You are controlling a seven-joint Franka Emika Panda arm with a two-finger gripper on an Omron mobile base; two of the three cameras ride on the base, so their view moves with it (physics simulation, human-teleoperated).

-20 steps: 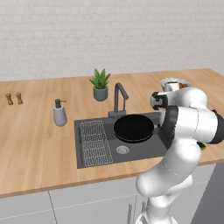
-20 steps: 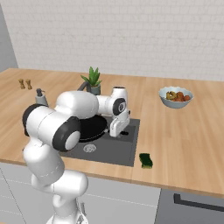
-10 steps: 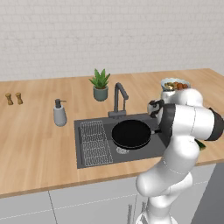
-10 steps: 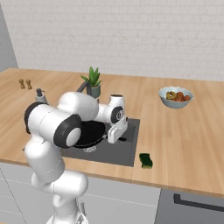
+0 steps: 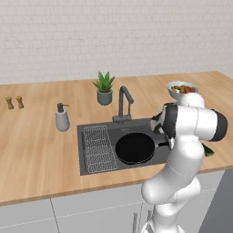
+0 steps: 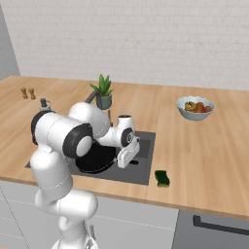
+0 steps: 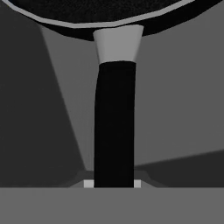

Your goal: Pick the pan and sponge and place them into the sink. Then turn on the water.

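1. The pan [image 5: 134, 148] is seen as a round, matte black disc low in the sink [image 5: 86, 136], at the centre of the left base view; the sink is a dark grey rectangular recess cut into a pale wood-grain counter [image 5: 36, 150].
2. A fine wire rack [image 5: 98, 148] is laid over the left part of the basin, and a dark gooseneck faucet [image 5: 124, 102] rises from its far edge.
3. In the hand view the pan's thin straight black handle [image 7: 114, 127] runs from the bottom centre up to a pale grey neck, where it is joined to the pan's rim along the top edge.
4. The gripper [image 6: 127, 156] is placed at the handle's outer end, right of the pan body in the left base view and over the basin's right part.
5. The handle is seen rising from between two pale finger tips [image 7: 89, 183] at the bottom of the hand view, set close against its sides; it appears to be clamped, the jaws being narrowed to the handle's width.
6. The sponge [image 6: 162, 178], a small yellow block with a green top, lies on the counter just beyond the basin's right corner in the right base view, apart from the gripper.
7. In the left base view the sponge is partly hidden behind the arm, and the gripper is covered by the forearm.
8. Whether the pan rests on the basin floor cannot be told.
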